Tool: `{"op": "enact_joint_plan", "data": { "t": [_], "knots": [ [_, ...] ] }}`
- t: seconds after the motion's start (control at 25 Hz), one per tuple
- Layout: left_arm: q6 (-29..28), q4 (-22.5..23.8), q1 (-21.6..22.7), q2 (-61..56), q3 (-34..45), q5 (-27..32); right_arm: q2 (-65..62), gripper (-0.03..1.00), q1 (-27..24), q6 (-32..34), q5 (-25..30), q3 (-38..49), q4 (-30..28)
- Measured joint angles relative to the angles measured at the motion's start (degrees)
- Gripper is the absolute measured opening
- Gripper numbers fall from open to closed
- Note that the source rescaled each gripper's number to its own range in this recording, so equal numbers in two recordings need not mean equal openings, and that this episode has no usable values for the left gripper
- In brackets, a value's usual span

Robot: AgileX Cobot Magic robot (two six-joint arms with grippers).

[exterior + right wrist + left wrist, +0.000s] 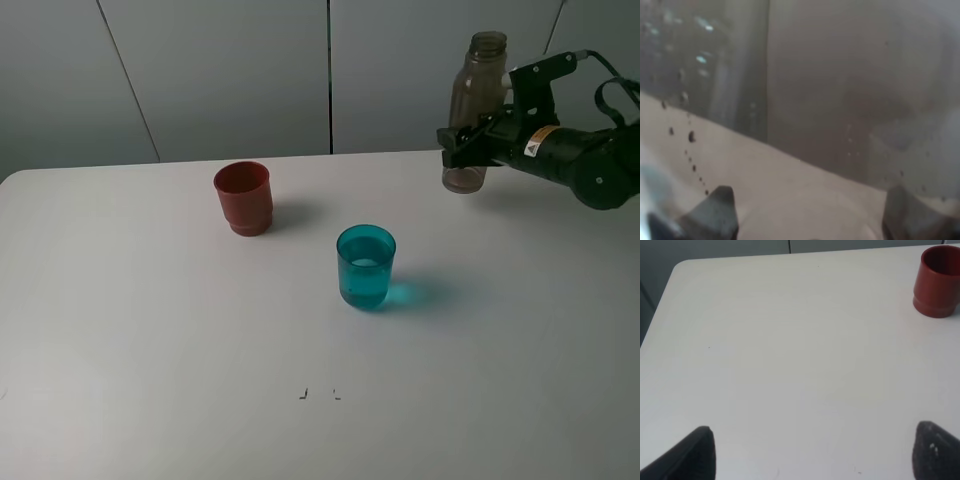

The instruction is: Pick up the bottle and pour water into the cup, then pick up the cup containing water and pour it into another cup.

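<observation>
Smoky plastic bottle (476,105) is held upright in the air, gripped by the right jaws at the counter's (150,330) far right. Left jaws gape wide, holding nothing. Teal cup (366,266) sits mid-counter, with the red cup (244,197) apart, farther back and left.

Table (150,350): white, matte, flat top, fills most of ext. high view. Far-left corner (679,266) rounded. Two small dark marks (303,393) on the near side, approx. centre.
Wall (230,70): pale grey panels directly behind table, w/ one vertical dark seam (330,70) and two slanted seams (125,75).
Light: even, diffuse; shadows on tabletop soft.
</observation>
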Motion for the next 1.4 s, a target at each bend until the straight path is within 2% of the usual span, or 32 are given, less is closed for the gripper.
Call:
{"op": "enact_joint_plan", "data": {
  "t": [0.28, 1.4],
  "knots": [
    [0.0, 0.0, 0.0, 0.0, 0.0, 0.0, 4.7, 0.0, 0.0, 3.1, -0.2, -5.1, 0.0],
    [0.0, 0.0, 0.0, 0.0, 0.0, 0.0, 9.7, 0.0, -0.4, 0.9, -0.3, -6.7, 3.0]
  ]
}}
